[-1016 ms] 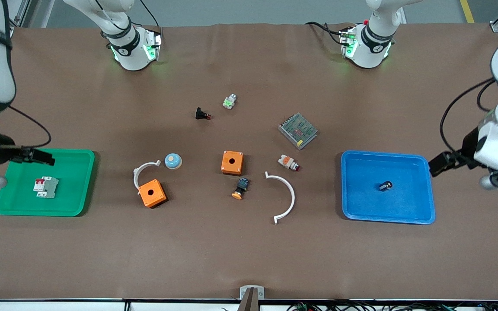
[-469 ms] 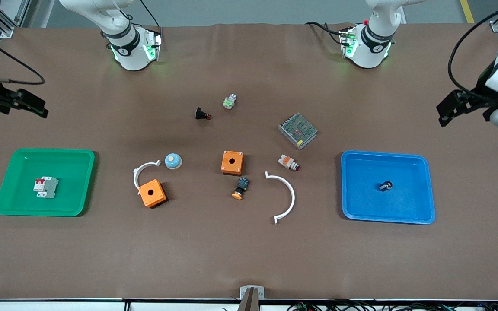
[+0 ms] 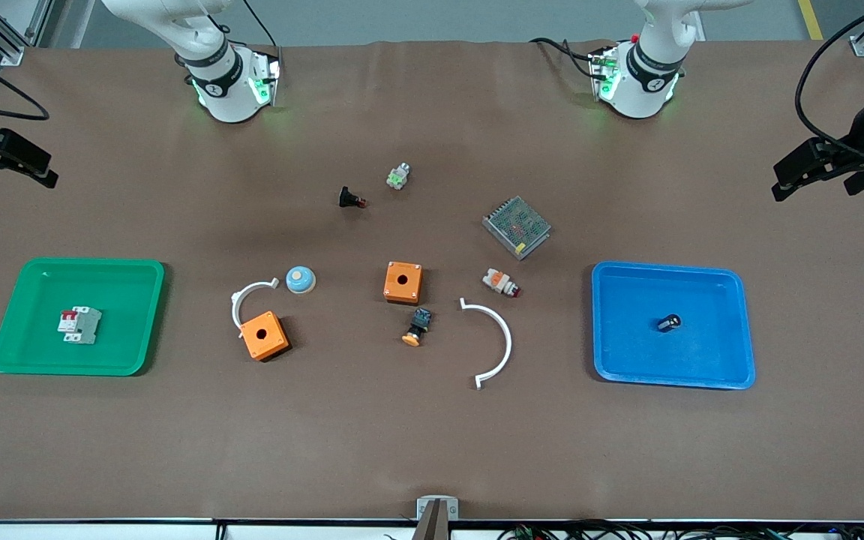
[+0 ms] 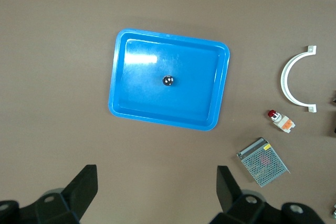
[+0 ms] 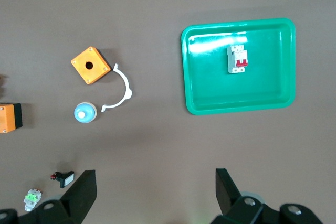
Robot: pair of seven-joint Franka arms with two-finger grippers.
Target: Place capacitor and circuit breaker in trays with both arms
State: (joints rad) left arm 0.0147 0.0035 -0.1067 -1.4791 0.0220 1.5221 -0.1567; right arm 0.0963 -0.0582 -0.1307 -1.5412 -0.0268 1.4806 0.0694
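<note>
The capacitor (image 3: 668, 323), a tiny black cylinder, lies in the blue tray (image 3: 732, 371) at the left arm's end; it also shows in the left wrist view (image 4: 168, 81). The circuit breaker (image 3: 79, 325), white-grey with red levers, lies in the green tray (image 3: 139, 360) at the right arm's end; it also shows in the right wrist view (image 5: 237, 59). My left gripper (image 3: 783, 182) is open and empty, high over bare table beside the blue tray (image 4: 118, 85). My right gripper (image 3: 40, 171) is open and empty, high over bare table beside the green tray (image 5: 186, 77).
Mid-table lie two orange boxes (image 3: 403, 282) (image 3: 264, 335), two white arcs (image 3: 499, 345) (image 3: 246, 300), a mesh-covered module (image 3: 516, 226), a blue dome (image 3: 301, 280), a black red-tipped button (image 3: 351, 199), an orange-capped button (image 3: 417, 327), a white-and-orange part (image 3: 500, 283) and a small green-white part (image 3: 398, 176).
Both grippers have lifted away from their trays and drawn back toward the table's ends, still open and empty. The capacitor and circuit breaker have stayed in their trays.
</note>
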